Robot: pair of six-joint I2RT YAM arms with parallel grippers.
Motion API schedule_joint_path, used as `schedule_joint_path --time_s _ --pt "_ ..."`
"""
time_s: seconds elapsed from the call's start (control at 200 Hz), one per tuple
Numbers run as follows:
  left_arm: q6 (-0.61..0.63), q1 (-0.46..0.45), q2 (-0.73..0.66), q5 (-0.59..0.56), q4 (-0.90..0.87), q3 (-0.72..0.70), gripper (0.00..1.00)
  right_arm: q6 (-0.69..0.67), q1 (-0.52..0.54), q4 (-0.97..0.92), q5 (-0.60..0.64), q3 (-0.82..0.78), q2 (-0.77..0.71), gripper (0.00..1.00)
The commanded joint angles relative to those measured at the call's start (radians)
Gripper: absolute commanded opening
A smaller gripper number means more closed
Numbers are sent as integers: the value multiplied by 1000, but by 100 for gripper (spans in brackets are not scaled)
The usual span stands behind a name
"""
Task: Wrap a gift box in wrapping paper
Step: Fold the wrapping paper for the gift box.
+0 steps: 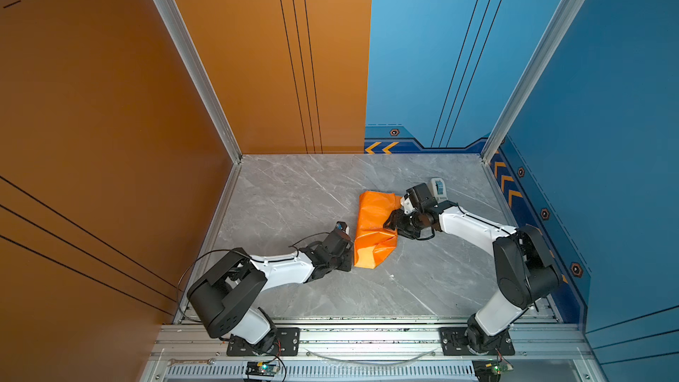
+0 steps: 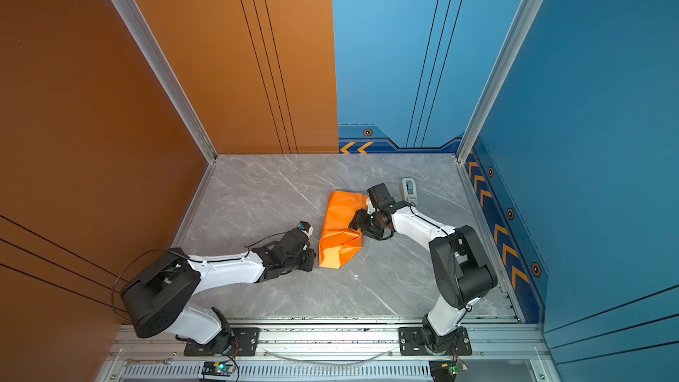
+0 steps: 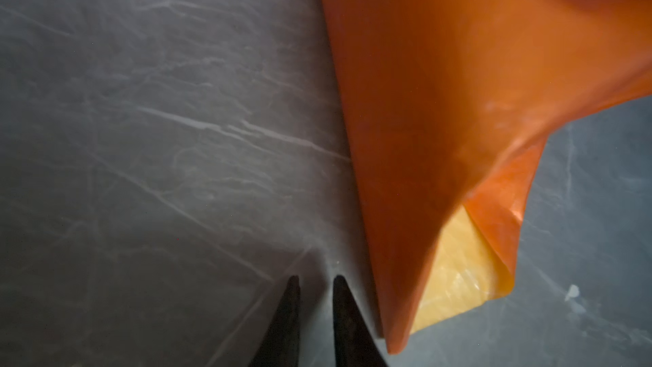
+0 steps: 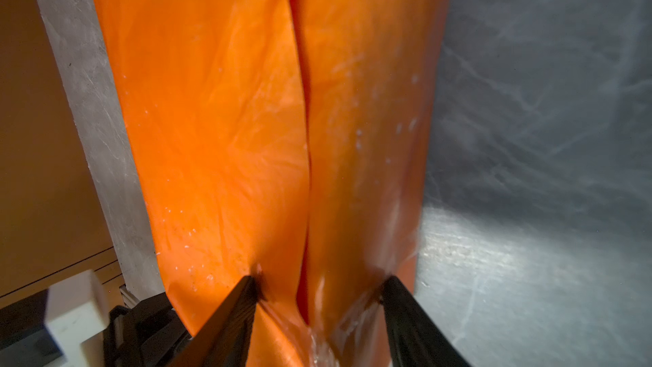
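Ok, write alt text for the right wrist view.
The right hand holds its two black fingers open around folded orange wrapping paper, a seam running down its middle. Grey marble table lies beside it.

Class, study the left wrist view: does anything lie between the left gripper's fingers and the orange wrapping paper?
Nothing visible does. Only bare grey table separates the left gripper from the wrapping paper, whose folded edge lies just beside the fingers.
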Motion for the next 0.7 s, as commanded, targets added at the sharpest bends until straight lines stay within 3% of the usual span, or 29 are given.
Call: schedule_joint_path --time_s 0.0,0.27,0.696 --pt "28 -1 49 58 29 36 19 -21 17 -46 39 -28 -11 60" --pt "34 -26 115 116 113 73 18 -15 23 -42 39 -30 -11 60" --pt "66 -19 160 115 229 106 18 -14 27 -41 39 -43 -20 60"
